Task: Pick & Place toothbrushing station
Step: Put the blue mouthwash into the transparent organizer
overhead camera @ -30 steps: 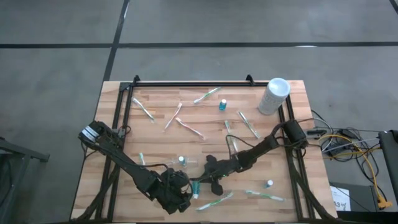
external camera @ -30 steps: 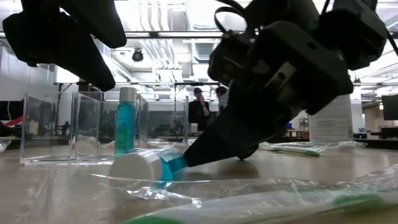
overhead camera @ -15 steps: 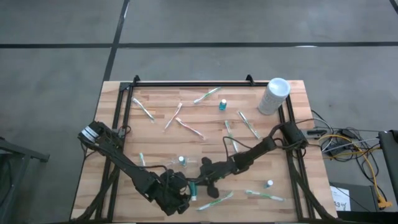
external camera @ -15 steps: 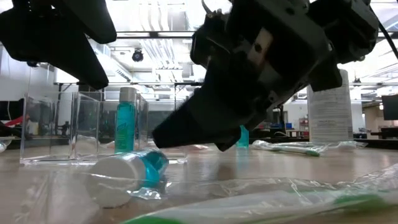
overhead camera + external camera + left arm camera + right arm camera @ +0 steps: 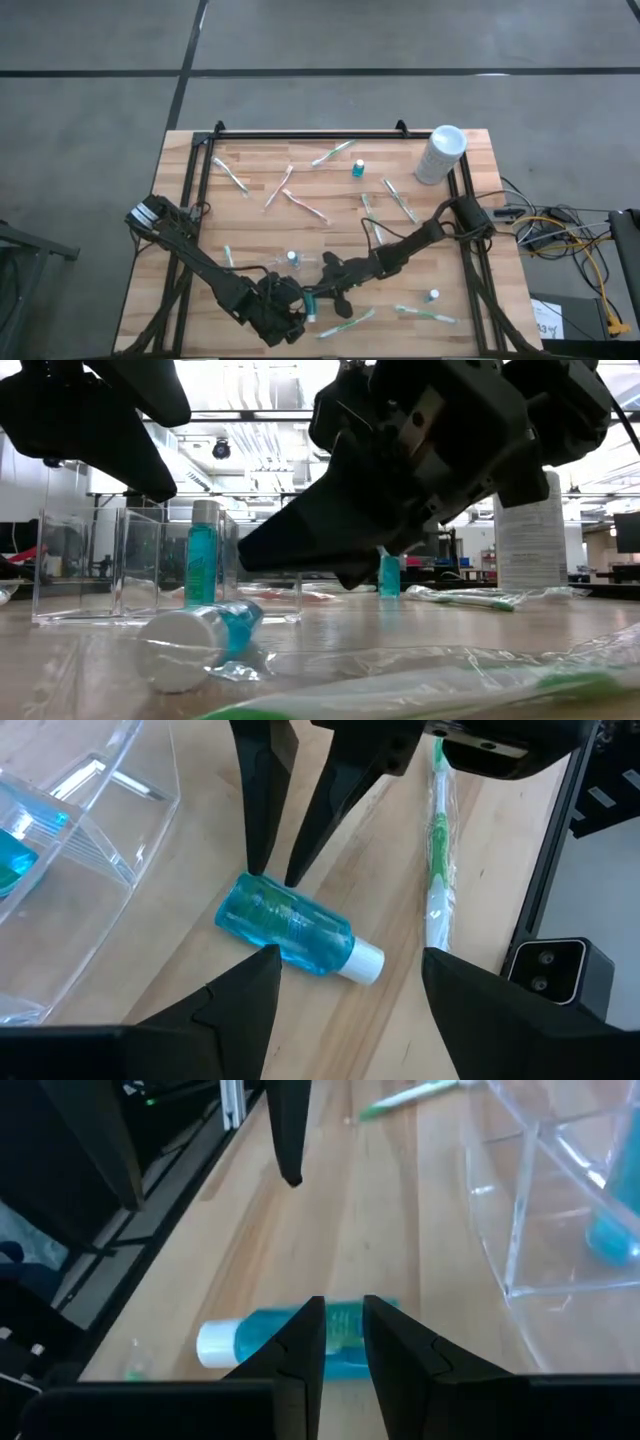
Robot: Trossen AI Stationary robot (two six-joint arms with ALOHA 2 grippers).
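Blue mouthwash bottle lies on its side on the table, near the front edge, beside the clear organiser that already holds one upright blue bottle. A second ago the right pincer had its tip against this bottle; it has since lifted clear, and the bottle has rolled slightly, cap toward the low camera. The right pincer's fingers now stand narrowly parted just above the bottle, holding nothing. The left pincer hovers spread wide over the same bottle, empty. Judgement: the attempted grasp failed; the bottle remains unplaced.
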